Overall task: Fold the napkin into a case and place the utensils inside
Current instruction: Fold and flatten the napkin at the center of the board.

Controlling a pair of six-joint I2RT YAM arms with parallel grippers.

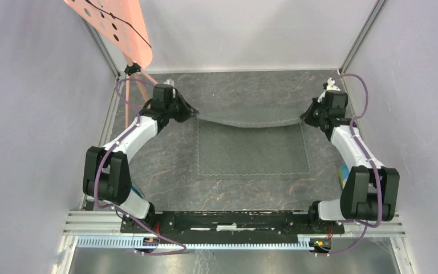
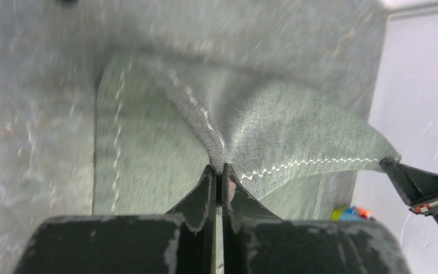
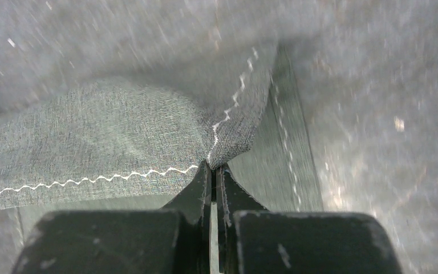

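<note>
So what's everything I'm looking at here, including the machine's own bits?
Dark grey stitched cloth napkin: one, dark grey, mid-table, far edge lifted.
Slate-patterned table top: one, grey-brown, under the napkin.
Perforated panel: one, salmon-pink, far left corner.
Small colourful pieces: count unclear, blue and yellow, right edge, half hidden by the right arm.
Left arm: one, white and black, left side.
Right arm: one, white and black, right side.
Left gripper: one, black, shut on the napkin's far left corner.
Right gripper: one, black, shut on its far right corner.
</note>
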